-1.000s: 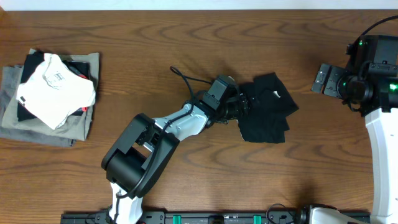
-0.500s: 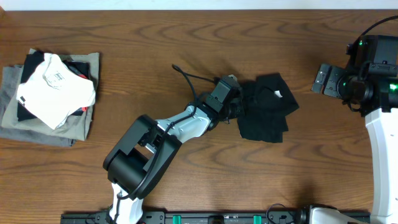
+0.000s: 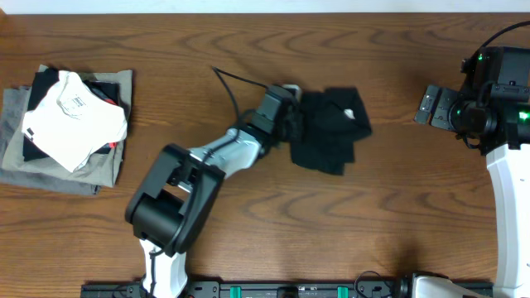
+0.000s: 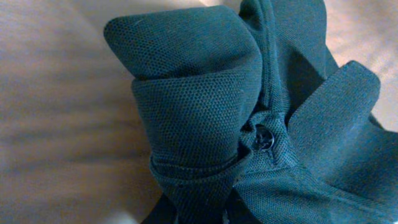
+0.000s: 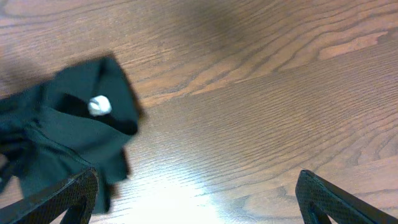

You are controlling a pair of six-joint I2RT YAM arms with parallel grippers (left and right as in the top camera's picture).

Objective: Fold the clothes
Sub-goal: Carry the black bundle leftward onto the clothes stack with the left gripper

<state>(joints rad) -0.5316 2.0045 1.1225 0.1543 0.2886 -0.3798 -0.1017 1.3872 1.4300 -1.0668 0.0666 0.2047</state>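
Your left gripper (image 3: 290, 126) is clamped on the left edge of the folded black shirt (image 3: 327, 132) at mid-table (image 3: 248, 50), while your right gripper (image 5: 198, 176) gapes empty well off to the right, so folding looks done and the shirt likely goes to the pile at the left next.

A robotics lab bench: left arm (image 3: 224, 157) and right arm (image 3: 505, 182) rise from a black rail (image 3: 290, 290) along a wood-grain table (image 3: 397, 240).
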